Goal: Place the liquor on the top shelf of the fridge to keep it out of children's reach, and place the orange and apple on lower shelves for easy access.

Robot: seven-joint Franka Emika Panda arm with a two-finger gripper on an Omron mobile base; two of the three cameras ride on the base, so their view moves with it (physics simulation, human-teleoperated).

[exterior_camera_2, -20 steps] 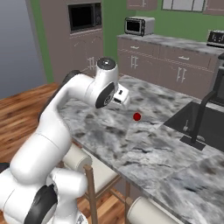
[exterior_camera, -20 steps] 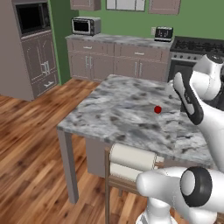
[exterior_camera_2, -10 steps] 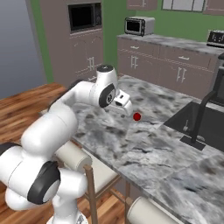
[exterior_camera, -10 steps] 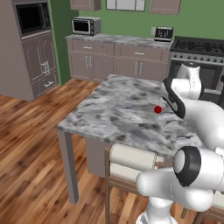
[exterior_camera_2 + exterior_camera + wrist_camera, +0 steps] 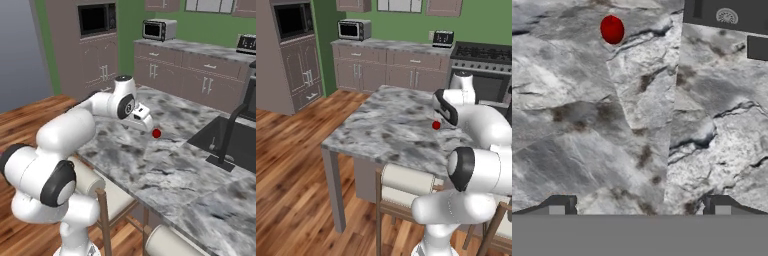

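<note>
The tool (image 5: 639,205) now sits lower, nearer the apple (image 5: 436,125) – not touching. Fingers apart, nothing held. Apple rests on the worktop (image 5: 386,125).

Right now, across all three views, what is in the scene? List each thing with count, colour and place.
apple: one, glossy red, on the island counter just ahead of the gripper
island counter: one, grey marbled, centre of the room
sink: one, dark, set into the counter, with a dark tap
stools: two seen, cream cushions on wooden frames, at the counter's near edge
toaster oven: one, silver, on the back counter
microwave: one, black, built into the tall cabinet
stove: one, dark, back right
gripper: one, dark fingertips spread apart, holding nothing
</note>
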